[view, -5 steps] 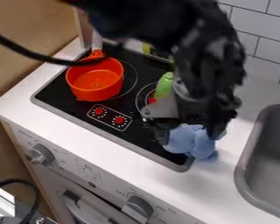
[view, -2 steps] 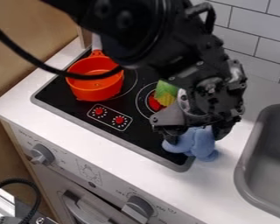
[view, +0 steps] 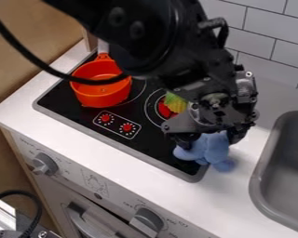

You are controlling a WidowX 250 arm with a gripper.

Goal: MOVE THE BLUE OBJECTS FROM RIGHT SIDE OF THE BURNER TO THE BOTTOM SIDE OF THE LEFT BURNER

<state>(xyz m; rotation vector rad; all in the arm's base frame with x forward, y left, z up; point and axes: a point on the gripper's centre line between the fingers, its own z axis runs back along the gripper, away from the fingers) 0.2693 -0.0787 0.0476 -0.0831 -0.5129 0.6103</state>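
The black gripper hangs over the front right corner of the stove top, its fingers closed against the two sides of a soft blue toy. The toy's lower part bulges out below the fingers, partly over the stove's right edge and the white counter. Its upper part is hidden behind the gripper. The left burner lies partly beneath an orange pot. Much of the right burner is covered by the arm and by a green-yellow and red toy.
Left of the gripper is the control panel printed on the black stove top. A grey sink is set into the counter at the right, and a tiled wall stands behind. A black cable crosses in front of the pot.
The gripper's fingers have drawn closer together around the blue toy, whose lower end has shifted slightly right. The upper arm has come down and right, and its cable now crosses lower over the pot.
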